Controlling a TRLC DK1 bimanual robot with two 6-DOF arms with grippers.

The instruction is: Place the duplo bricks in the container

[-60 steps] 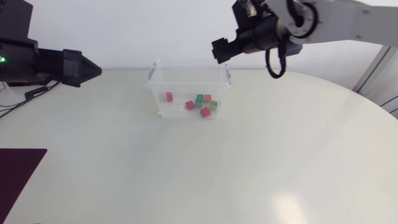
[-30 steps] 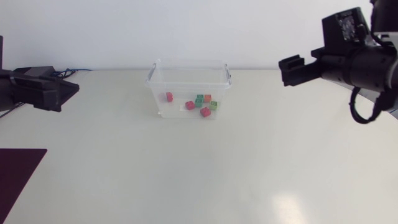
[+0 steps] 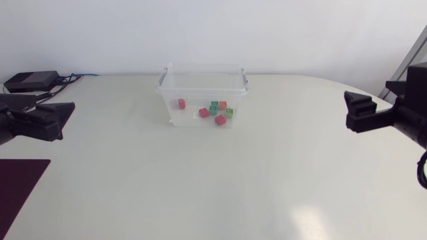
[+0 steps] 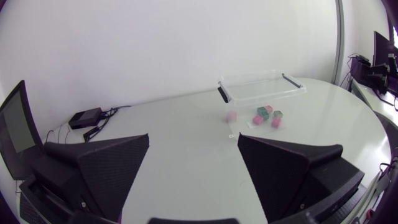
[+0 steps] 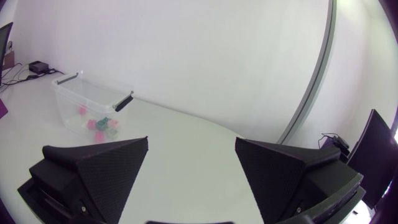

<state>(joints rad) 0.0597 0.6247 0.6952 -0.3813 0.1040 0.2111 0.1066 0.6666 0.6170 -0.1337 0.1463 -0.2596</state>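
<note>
A clear rectangular plastic container [image 3: 167, 100], with a dark clip handle at each short end, stands on the far half of the round white table [image 3: 267, 187]. All seven small duplo bricks lie on the floor inside this container. One red brick [image 3: 181, 103] sits alone close to the container's left wall. The other six bunch together in the container's right half. They are a second red brick [image 3: 203, 113], two dark green bricks [image 3: 214, 107], an orange brick [image 3: 222, 105] at the back of the bunch, a lighter green brick [image 3: 229, 113] nearest the container's right wall, and a third red brick [image 3: 220, 120] by the container's front wall.

The left gripper [image 3: 67, 113] hangs well apart from the container, off to its left and nearer than its front wall, with its tips pointing toward the container. The left wrist view shows its two broad black fingers spread wide with nothing between them, and the container lies far ahead. The right gripper [image 3: 350, 113] hangs equally far off the container's right side. Its fingers also stand wide apart and hold nothing, and the container is far ahead of them and off to one side.

A small black box with cables [image 3: 30, 81] rests on the table well to the left of the container, about level with its back wall
</note>
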